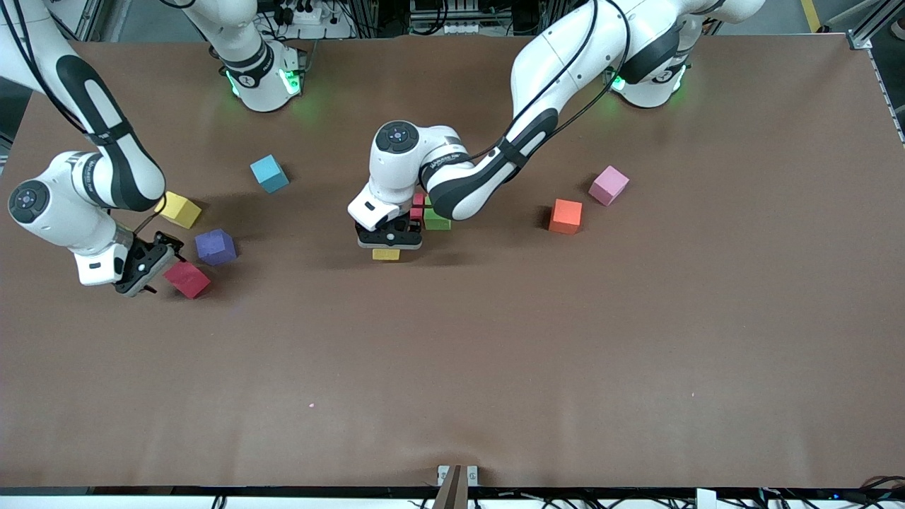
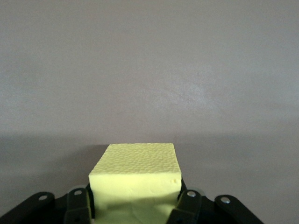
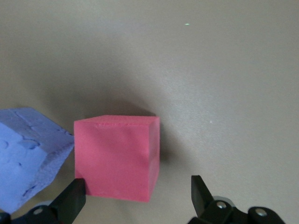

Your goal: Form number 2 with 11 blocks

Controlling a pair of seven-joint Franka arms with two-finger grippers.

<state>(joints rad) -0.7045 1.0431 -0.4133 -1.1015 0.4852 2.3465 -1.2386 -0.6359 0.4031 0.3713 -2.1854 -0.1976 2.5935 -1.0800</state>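
The left gripper point(image 1: 388, 244) is clamping a yellow cube point(image 2: 135, 179), sitting square, just beside the red point(image 1: 416, 213) and green cubes point(image 1: 436, 220). The right gripper point(image 3: 135, 196) is hanging wide-jawed by the red block point(image 3: 117, 156), with bare worktop point(image 1: 452, 367) lying open nearer the camera.

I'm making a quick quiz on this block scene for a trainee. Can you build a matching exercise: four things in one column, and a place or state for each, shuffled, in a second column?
Things:
1. left gripper
2. right gripper
3. orange block
4. light blue block

Places or states:
A. open, beside the red block
B. lying loose beside the pink block, toward the left arm's end
C. shut on a yellow block at the table's middle
D. farther from the front camera than the purple block

Pairs: 1-C, 2-A, 3-B, 4-D
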